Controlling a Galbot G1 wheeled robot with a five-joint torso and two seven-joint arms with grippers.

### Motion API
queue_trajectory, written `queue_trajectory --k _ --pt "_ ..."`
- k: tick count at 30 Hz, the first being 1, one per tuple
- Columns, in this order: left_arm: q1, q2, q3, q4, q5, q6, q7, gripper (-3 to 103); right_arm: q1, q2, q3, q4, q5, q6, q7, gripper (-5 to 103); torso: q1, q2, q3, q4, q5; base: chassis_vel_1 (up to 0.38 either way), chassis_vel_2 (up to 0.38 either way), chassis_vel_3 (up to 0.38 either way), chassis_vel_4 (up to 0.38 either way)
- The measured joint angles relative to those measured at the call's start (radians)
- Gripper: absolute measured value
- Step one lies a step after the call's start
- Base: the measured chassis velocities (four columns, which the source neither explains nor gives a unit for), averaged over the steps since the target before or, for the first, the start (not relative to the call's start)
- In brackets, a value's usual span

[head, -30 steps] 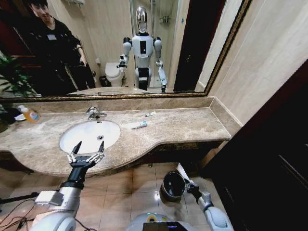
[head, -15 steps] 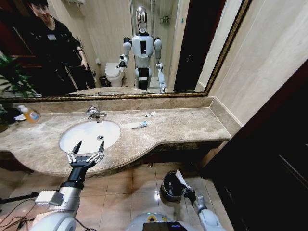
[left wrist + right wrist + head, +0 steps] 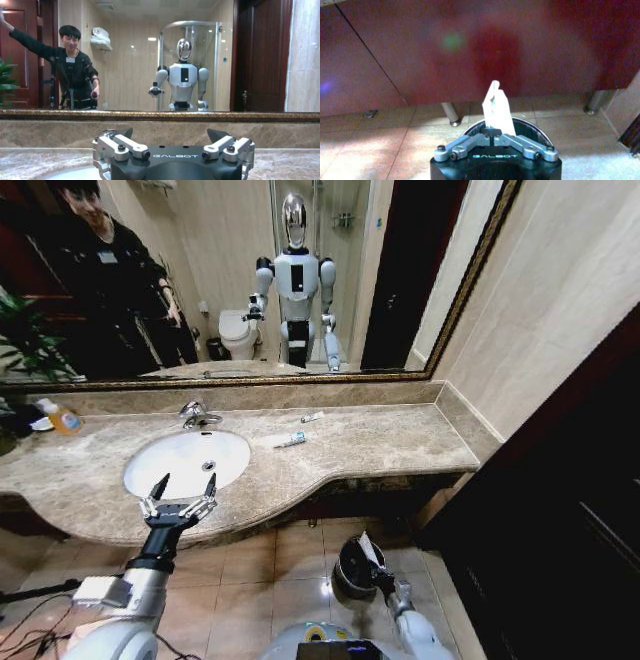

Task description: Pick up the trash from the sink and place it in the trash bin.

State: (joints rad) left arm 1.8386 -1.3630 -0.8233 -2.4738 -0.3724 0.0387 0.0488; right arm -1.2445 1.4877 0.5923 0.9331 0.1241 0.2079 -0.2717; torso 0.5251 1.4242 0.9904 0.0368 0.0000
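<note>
The right gripper [image 3: 493, 132] was low by the floor, its fingers clenched on a flat white packet [image 3: 497, 108] that stood upright from between the tips. In the head view that gripper [image 3: 378, 572] sat right over the trash bin [image 3: 352, 575], with the packet [image 3: 366, 548] poking up above the rim. The packet was thin, pale and slightly translucent, narrowing toward its top edge. The bin was a small round black bucket with a shiny metal rim [image 3: 536, 129], standing on the tiled floor in front of the dark red cabinet [image 3: 470, 48] under the counter.

Compared with a second before, the right gripper had drawn in toward the robot and to its left: it had been just beside the bin's right rim, and now it hung over the opening with the packet held lower and closer to the bin's middle. The left gripper [image 3: 180, 502] had not shifted; it hovered with fingers spread apart at the near edge of the sink [image 3: 150, 465], and the wrist view showed the same gripper [image 3: 173, 144] open before the mirror.

On the beige-brown marble counter [image 3: 400, 442] two small white tubes remained, one with a blue-green mark [image 3: 291, 440] just beside the basin and another [image 3: 312, 417] nearer the back wall. A chrome faucet [image 3: 197, 415] stood behind the white oval basin, and an orange soap bottle [image 3: 62, 418] stood at the counter's far left. The wide gilt-framed mirror [image 3: 330, 280] reflected the robot, a toilet and a shower stall.
</note>
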Motion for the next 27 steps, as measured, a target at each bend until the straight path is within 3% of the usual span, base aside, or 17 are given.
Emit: queue_trajectory --k 16,19,21,24,26,27 --pt "0.000 0.000 0.000 0.000 0.000 0.000 0.000 100 -0.013 -0.011 0.000 0.022 -0.039 -0.027 0.006 0 0.000 0.000 0.000 0.0000 -0.0002 0.000 0.000 0.000 0.000" --pt "0.000 0.000 0.000 0.000 0.000 0.000 0.000 100 -0.015 -0.011 0.000 0.021 -0.046 -0.025 0.013 16 0.000 0.000 0.000 0.0000 -0.0001 0.000 0.000 0.000 0.000" --pt "0.000 0.000 0.000 0.000 0.000 0.000 0.000 100 -0.014 -0.010 0.000 0.021 -0.046 -0.023 0.020 16 0.000 0.000 0.000 0.0000 -0.0001 0.000 0.000 0.000 0.000" --pt "0.000 0.000 0.000 0.000 0.000 0.000 0.000 100 -0.010 -0.004 -0.001 0.022 -0.045 -0.020 0.047 32 0.000 0.000 0.000 0.0000 0.0000 0.000 0.000 0.000 0.000" --pt "0.000 0.000 0.000 0.000 0.000 0.000 0.000 100 -0.009 -0.002 -0.001 0.024 -0.045 -0.019 0.051 32 0.000 0.000 0.000 0.0000 -0.0001 0.000 0.000 0.000 0.000" --pt "0.000 0.000 0.000 0.000 0.000 0.000 0.000 100 -0.010 -0.002 -0.001 0.026 -0.045 -0.019 0.054 37 0.000 0.000 0.000 0.0000 0.0000 0.000 0.000 0.000 0.000"
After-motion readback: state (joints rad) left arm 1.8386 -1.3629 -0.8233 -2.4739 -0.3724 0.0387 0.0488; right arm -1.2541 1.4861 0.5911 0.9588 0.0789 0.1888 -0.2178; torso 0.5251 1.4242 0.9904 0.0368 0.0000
